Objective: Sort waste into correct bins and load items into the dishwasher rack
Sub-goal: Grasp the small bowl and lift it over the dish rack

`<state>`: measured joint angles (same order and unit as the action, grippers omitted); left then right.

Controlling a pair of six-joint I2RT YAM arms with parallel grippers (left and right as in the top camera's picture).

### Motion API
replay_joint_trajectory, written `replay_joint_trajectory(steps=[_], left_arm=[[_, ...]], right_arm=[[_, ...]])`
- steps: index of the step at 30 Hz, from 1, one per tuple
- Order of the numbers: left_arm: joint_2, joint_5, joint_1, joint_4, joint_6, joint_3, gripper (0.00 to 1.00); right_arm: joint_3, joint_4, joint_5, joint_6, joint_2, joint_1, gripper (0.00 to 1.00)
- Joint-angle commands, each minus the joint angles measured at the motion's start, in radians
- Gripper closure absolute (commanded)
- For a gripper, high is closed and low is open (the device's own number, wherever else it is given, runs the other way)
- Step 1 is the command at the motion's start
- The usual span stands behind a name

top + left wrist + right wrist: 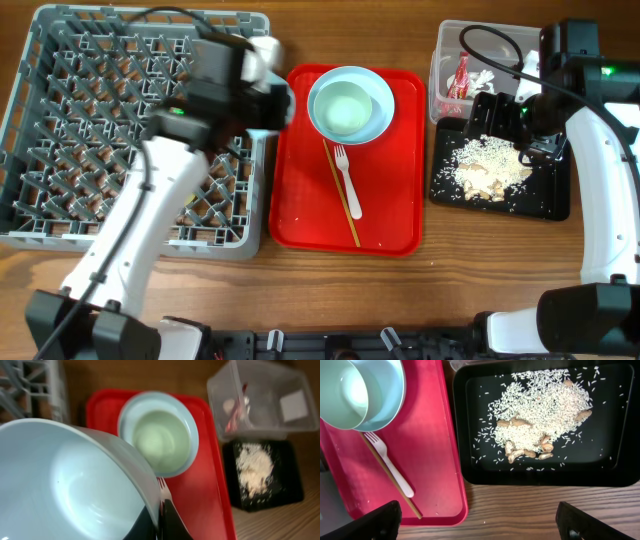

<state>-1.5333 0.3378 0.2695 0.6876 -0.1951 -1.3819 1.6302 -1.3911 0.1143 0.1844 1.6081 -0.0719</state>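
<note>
The pale blue saucer (65,485) is clamped by its rim in the closed left gripper (160,505), at the dishwasher rack's (70,90) two o'clock edge; on the red tray (385,200) the green bowl (345,108) is nested in the blue plate (381,112) at twelve o'clock, with fork (347,180) and chopstick (342,200) laid at six; the right gripper (477,510) is spread wide over the black tray, where food scraps (540,415) are heaped.

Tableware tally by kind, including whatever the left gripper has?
Pale blue dishes: 2 (plate on the red tray, dish in the left gripper)
Green bowl: 1
White fork: 1
Chopstick: 1
Total: 5
</note>
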Motion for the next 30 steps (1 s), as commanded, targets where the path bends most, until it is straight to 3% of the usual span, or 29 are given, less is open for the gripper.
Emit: replay_joint_trajectory(steps=[1,7,18,30], left_arm=[[-0.011,0.361,-0.185,-0.053,0.035,-0.013,0.96],[-0.095,0.637,-0.377,-0.122,0.034,-0.013,0.96],[-0.34,0.998,-0.56,-0.325,0.004,-0.013,0.96],[-0.475,1.02,-0.657,-0.374,0.003,-0.013,0.96]], right_arm=[[0.017,-0.002,-0.011,0.002,-0.011,0.0,0.0],[0.017,-0.002,-0.01,0.002,-0.011,0.0,0.0],[0.017,-0.002,-0.01,0.002,-0.011,0.0,0.0],[0.017,-0.009,-0.01,0.002,-0.011,0.0,0.0]])
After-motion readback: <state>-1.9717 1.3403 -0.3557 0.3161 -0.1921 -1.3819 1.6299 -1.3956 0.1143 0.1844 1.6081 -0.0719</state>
